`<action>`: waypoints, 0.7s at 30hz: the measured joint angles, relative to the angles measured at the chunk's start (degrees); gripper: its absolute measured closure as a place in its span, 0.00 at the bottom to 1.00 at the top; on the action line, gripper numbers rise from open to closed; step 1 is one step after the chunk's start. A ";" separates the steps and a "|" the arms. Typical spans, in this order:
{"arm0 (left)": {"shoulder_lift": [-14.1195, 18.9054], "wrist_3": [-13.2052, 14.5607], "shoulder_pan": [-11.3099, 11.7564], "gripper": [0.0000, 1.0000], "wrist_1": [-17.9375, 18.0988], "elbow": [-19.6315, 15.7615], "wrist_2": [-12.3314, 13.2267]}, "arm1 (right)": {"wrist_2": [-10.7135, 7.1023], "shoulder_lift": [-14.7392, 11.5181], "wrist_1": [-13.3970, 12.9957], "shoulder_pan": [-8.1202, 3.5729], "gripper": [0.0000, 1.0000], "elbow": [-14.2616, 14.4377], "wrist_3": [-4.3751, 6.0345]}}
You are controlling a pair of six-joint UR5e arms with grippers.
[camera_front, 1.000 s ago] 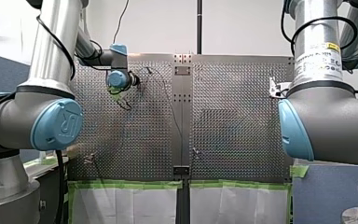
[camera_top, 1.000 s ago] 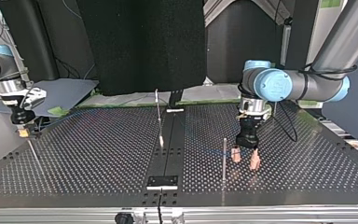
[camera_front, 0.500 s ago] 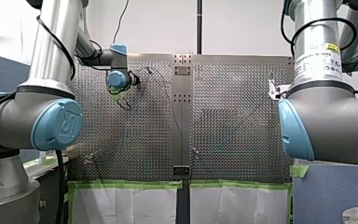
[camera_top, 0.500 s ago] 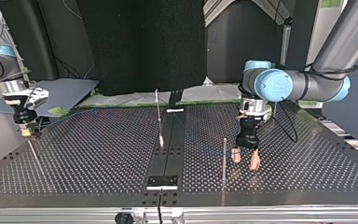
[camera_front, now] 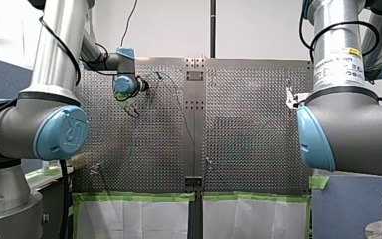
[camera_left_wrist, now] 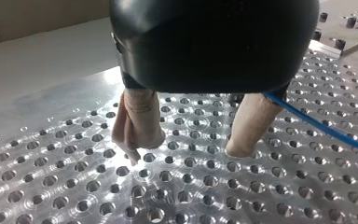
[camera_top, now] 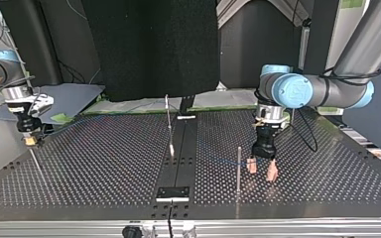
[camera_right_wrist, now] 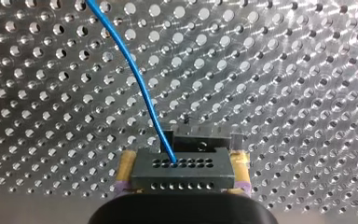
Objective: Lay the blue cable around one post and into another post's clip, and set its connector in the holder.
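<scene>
blue cable (camera_left_wrist: 317, 122), not yet round any post by my reading.

front view: my left gripper (camera_front: 130, 105) hangs low over the far left of the perforated table (camera_front: 248, 144). the cable hardly shows here.

top view: the same gripper, at the view's right, stands just beside a thin upright post (camera_top: 238, 166). my right gripper (camera_top: 30, 141) is at the view's left edge.

left wrist view: beige pads (camera_left_wrist: 140, 123) are spread wide with nothing between them. the cable passes outside one pad.

right wrist view: yellowish pads (camera_right_wrist: 127, 170) clamp the black connector (camera_right_wrist: 182, 164), with the cable leading away from it.

likely step: taking up the cable's run. next, the left gripper must shift sideways to straddle it, then close.
</scene>
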 joint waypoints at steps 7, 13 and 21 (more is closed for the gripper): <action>0.00 -0.12 0.02 0.00 0.01 0.02 0.10 | -0.11 0.07 -0.75 0.09 1.00 -0.12 0.93; 0.01 -0.24 0.01 0.00 0.01 0.18 0.31 | -0.06 0.09 -1.07 0.10 1.00 -0.31 1.59; 0.01 -0.31 -0.02 0.00 0.01 0.35 0.41 | 0.13 0.10 -1.00 0.10 1.00 -0.58 2.09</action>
